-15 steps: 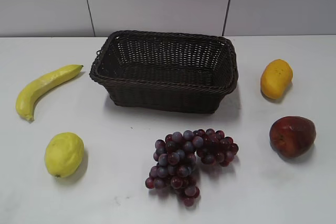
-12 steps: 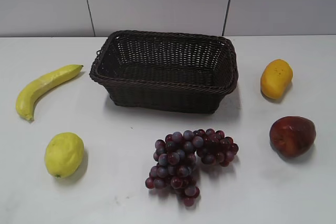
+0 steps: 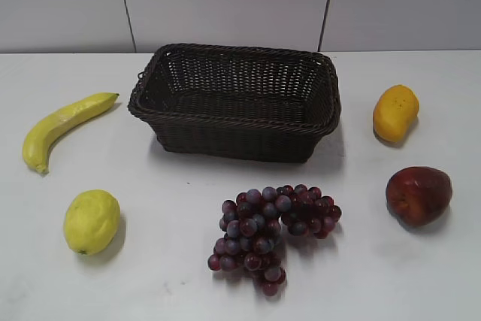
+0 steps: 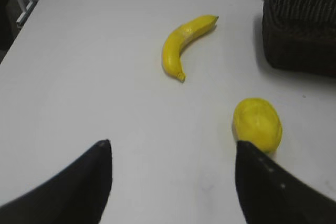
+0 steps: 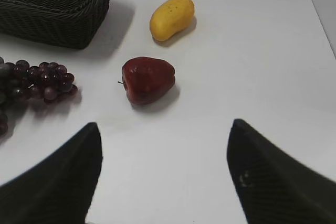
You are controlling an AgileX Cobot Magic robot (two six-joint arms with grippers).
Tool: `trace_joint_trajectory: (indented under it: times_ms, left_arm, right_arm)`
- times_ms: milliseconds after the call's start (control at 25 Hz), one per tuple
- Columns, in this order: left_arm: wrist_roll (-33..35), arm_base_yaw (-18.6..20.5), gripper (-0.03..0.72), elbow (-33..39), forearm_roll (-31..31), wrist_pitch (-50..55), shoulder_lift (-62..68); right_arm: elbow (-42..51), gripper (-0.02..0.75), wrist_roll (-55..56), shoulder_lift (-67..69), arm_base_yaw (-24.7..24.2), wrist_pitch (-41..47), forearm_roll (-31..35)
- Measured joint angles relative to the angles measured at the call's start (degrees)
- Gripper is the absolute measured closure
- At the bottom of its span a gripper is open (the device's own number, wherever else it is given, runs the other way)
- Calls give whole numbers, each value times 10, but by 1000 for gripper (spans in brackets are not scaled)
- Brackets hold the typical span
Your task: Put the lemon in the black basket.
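Here the roundish pale greenish-yellow lemon (image 3: 92,221) with dimpled skin lies on the white worktop (image 3: 173,276), well apart from the large dark woven wicker black basket (image 3: 237,101) and off that basket's near left corner. Between lemon and basket level, further left, rests a long curved yellow-green banana (image 3: 62,127). Directly in front of the basket sits a bunch of dark red-purple grapes (image 3: 270,233). To the basket's right lies a deeper orange-yellow oblong fruit (image 3: 395,113), with a dark red apple-like fruit (image 3: 418,195) nearer the camera than it. In the left wrist view the left end effector (image 4: 173,182) is spread wide and holds nothing, its right finger just beside the lemon (image 4: 257,124). The right end effector (image 5: 165,182) is likewise wide apart and empty, above bare worktop near the red fruit (image 5: 147,79).
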Motion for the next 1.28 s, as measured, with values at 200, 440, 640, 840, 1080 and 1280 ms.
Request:
trace_joint_trajectory:
  times_ms: [200, 440, 640, 840, 1080, 1280]
  left_arm:
    - [0, 0, 155, -2, -40, -97, 138]
    - [2, 0, 160, -34, -47, -136, 327]
    - [2, 0, 162, -75, -53, -139, 474]
    - [2, -21, 162, -130, -55, -137, 602]
    - [2, -96, 50, -194, -59, -123, 732]
    - [2, -137, 18, -224, -71, -124, 836]
  right_arm:
    - [0, 178, 0, 0, 0, 0, 0]
    - [0, 178, -1, 0, 0, 0, 0]
    - [0, 178, -1, 0, 0, 0, 0]
    - [0, 178, 0, 0, 0, 0, 0]
    - [0, 178, 0, 0, 0, 0, 0]
    - [0, 178, 0, 0, 0, 0, 0]
